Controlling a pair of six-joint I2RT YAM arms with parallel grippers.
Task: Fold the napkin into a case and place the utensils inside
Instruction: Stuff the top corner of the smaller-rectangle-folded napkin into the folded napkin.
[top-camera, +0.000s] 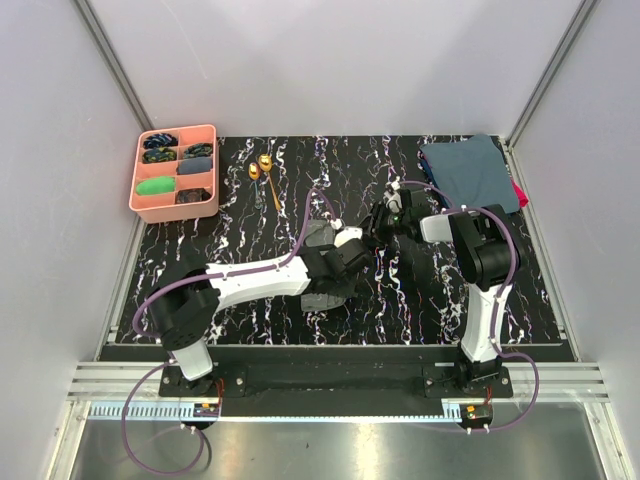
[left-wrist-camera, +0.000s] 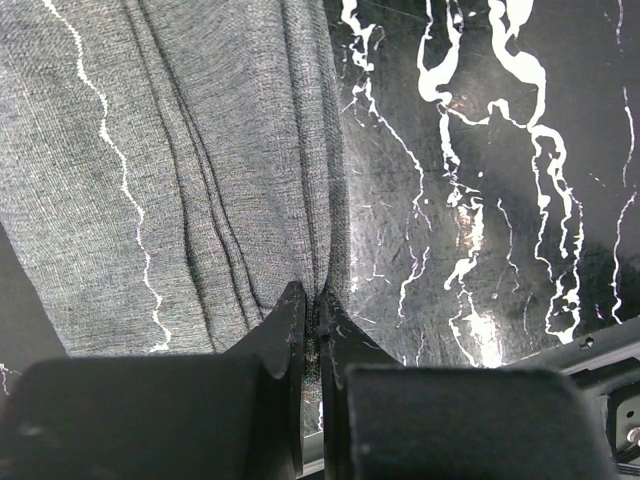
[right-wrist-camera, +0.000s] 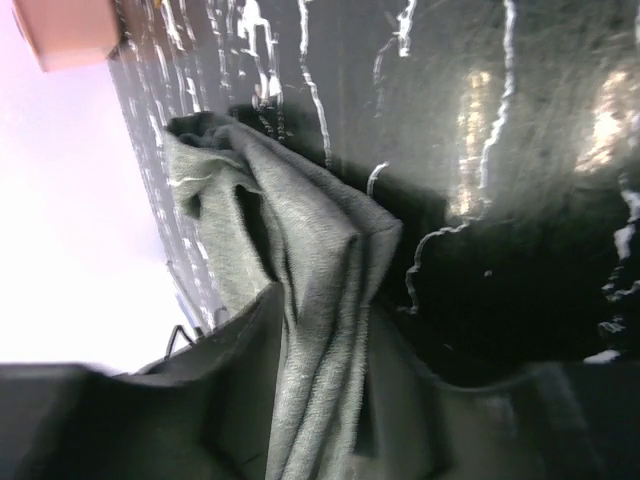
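Marbled table (top-camera: 420, 300) — left hand (left-wrist-camera: 310, 295) pinches napkin (left-wrist-camera: 200, 150), right hand (right-wrist-camera: 325, 390) — grip unclear; 2 utensils (top-camera: 262, 168) near tray (top-camera: 170, 211).

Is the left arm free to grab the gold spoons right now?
Probably not yet: the left claw is shut on the grey napkin and would have to let go first. The path across the table to the spoons looks open.
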